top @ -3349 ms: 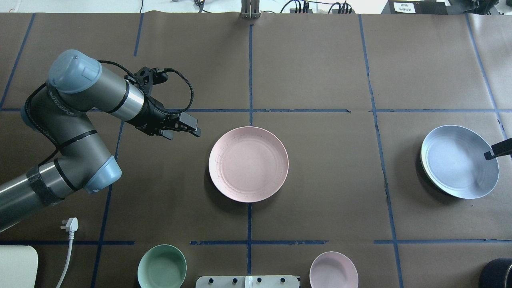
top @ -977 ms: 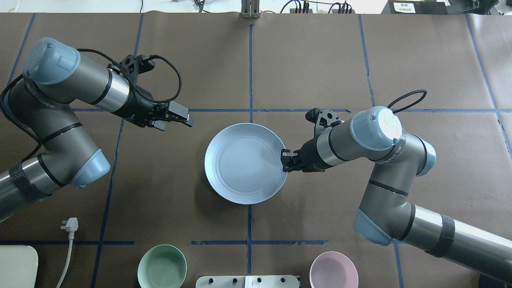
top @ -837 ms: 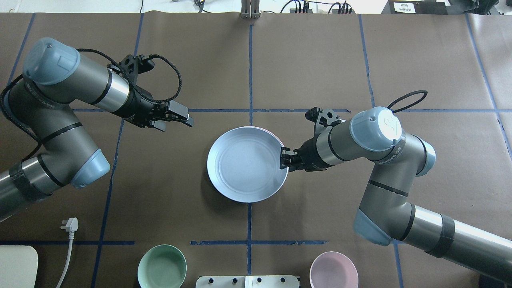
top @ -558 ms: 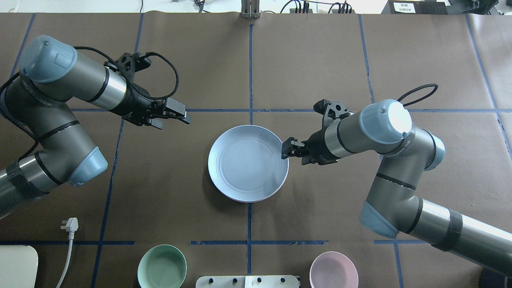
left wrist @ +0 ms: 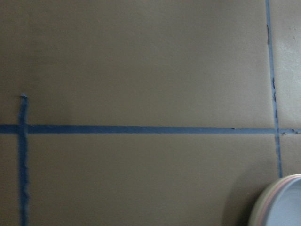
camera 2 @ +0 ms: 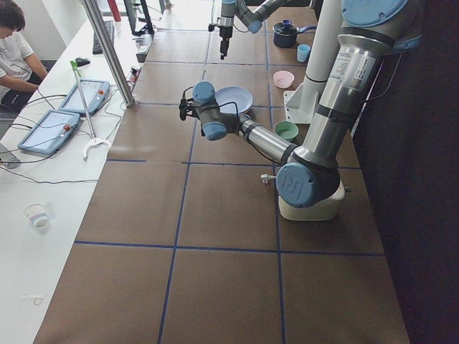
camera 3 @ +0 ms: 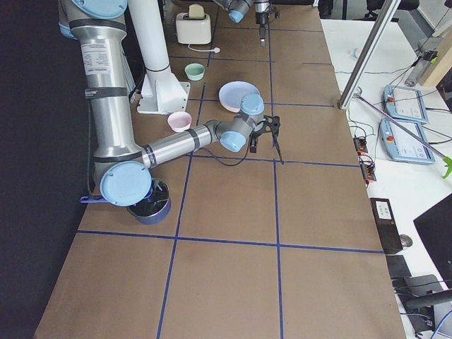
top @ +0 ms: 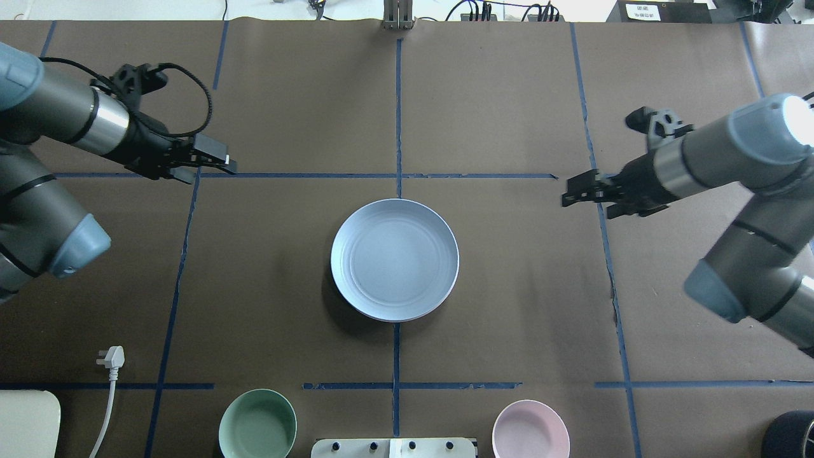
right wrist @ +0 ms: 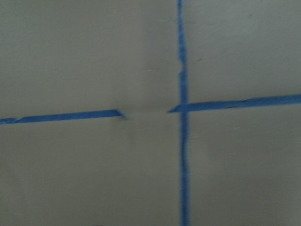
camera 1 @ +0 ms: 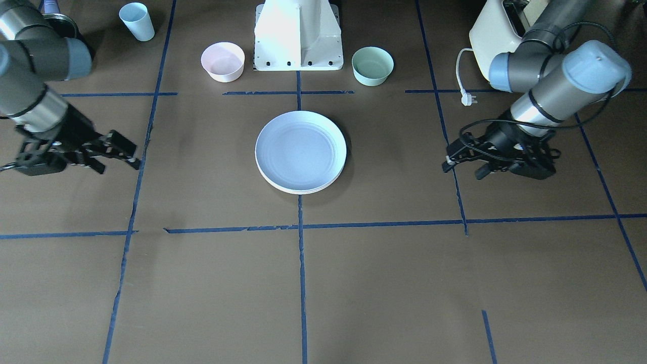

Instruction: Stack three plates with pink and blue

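The three plates lie stacked at the table's middle. The pale blue plate (top: 394, 259) is on top and also shows in the front view (camera 1: 301, 150). A cream-white rim (camera 1: 303, 191) peeks out below it. In the left wrist view the stack's edge (left wrist: 277, 207) shows a pink band under the blue. My left gripper (top: 224, 164) is open and empty, hovering far to the left of the stack. My right gripper (top: 568, 194) is open and empty, well to the right of it.
A mint bowl (top: 257, 425) and a small pink bowl (top: 530, 429) stand near the robot's base (camera 1: 298, 35). A pale blue cup (camera 1: 137, 21), a white plug (top: 111, 357), a toaster (camera 1: 498, 30) and a dark pot (top: 788, 436) sit at the table's near edge.
The right gripper set the blue plate down over the pink one, let go and drew back to the right. The left arm drew back to the left.
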